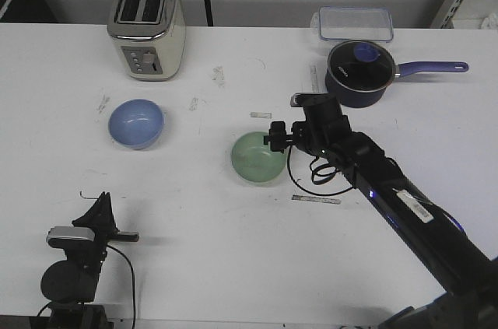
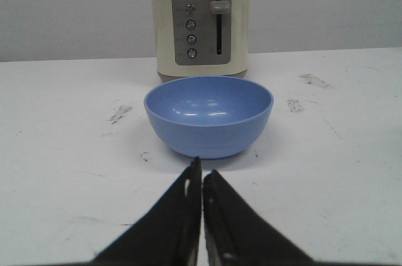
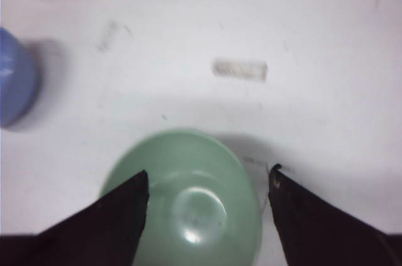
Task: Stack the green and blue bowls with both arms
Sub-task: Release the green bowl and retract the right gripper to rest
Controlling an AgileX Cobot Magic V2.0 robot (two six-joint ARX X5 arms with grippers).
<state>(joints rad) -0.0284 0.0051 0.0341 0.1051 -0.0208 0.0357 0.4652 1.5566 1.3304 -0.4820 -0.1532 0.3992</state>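
The pale blue bowl (image 1: 136, 123) stands upright on the white table, left of centre, in front of the toaster. The mint green bowl (image 1: 258, 158) stands near the table's middle. My right gripper (image 1: 275, 138) hovers over the green bowl's right rim. In the right wrist view it (image 3: 210, 173) is open, one finger over the green bowl (image 3: 195, 203) and the other outside the rim. My left gripper (image 1: 101, 201) is low at the near left, well short of the blue bowl. In the left wrist view it (image 2: 202, 170) is shut and empty, pointing at the blue bowl (image 2: 209, 115).
A cream toaster (image 1: 146, 26) stands at the back left. A navy lidded saucepan (image 1: 358, 72) with a purple handle and a clear lidded box (image 1: 354, 24) are at the back right. A tape strip (image 1: 315, 200) lies near the green bowl.
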